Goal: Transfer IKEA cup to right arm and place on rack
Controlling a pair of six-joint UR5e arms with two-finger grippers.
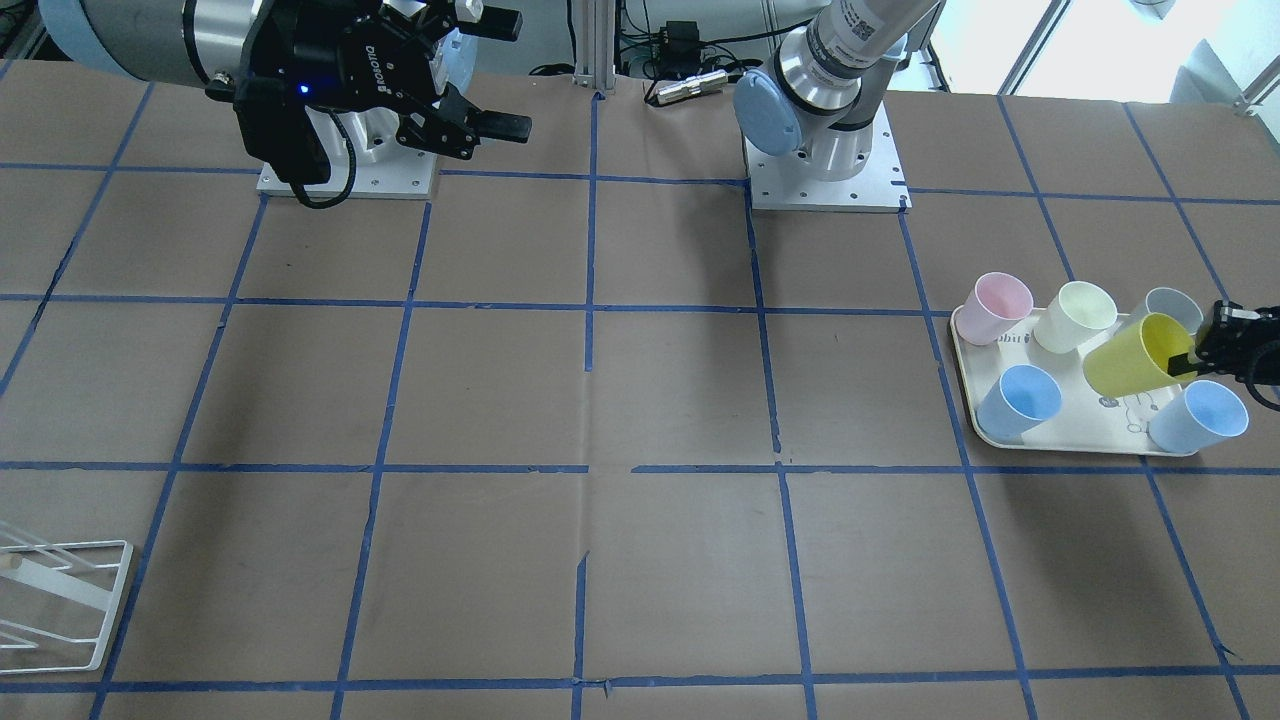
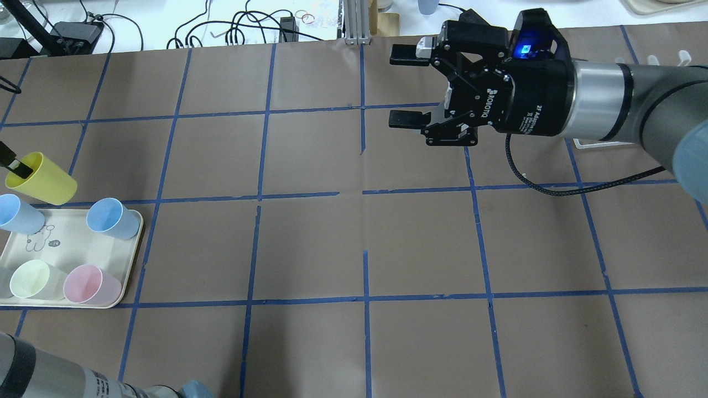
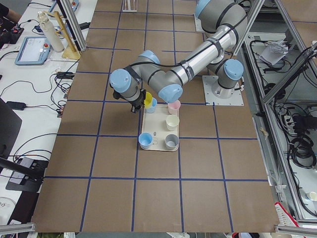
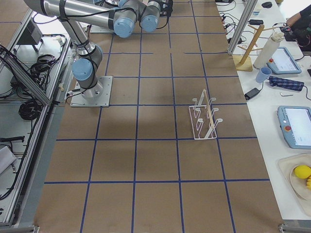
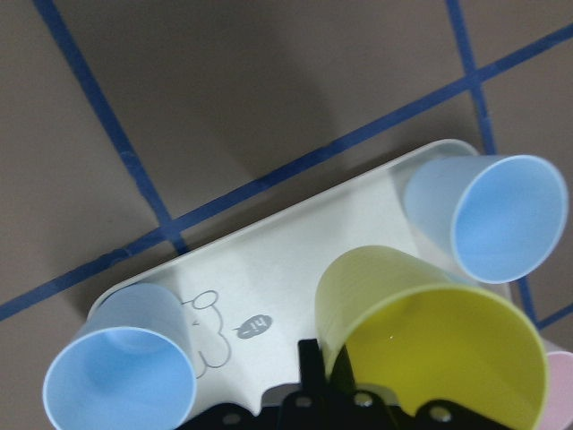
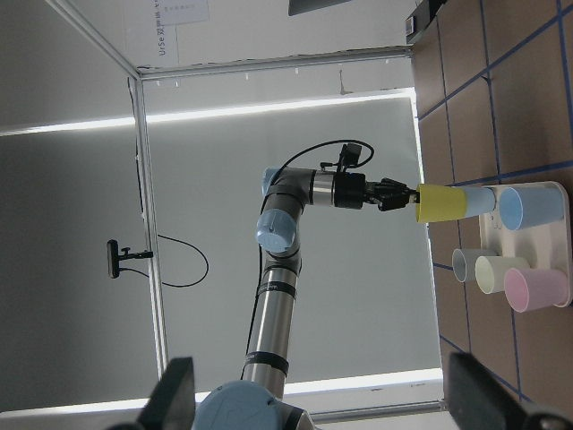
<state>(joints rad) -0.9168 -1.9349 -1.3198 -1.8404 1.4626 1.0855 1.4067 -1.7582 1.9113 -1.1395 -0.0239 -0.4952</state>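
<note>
The bright yellow IKEA cup (image 1: pixel 1135 358) is pinched by its rim in my left gripper (image 1: pixel 1198 352), tilted on its side and lifted above the cream tray (image 1: pixel 1060 435). It also shows in the overhead view (image 2: pixel 41 179), the left wrist view (image 5: pixel 430 340) and the right wrist view (image 6: pixel 443 202). My right gripper (image 2: pixel 401 86) is open and empty, held high over the far middle of the table, its jaws wide apart. The white wire rack (image 4: pixel 205 119) stands on the robot's right side, and part of it shows in the front-facing view (image 1: pixel 60 600).
The tray holds a pink cup (image 1: pixel 1000 305), a pale cream cup (image 1: pixel 1075 315), a grey cup (image 1: pixel 1172 305) and two light blue cups (image 1: pixel 1020 400) (image 1: pixel 1200 418). Blue tape lines grid the brown table. Cables and devices lie along the operators' edge.
</note>
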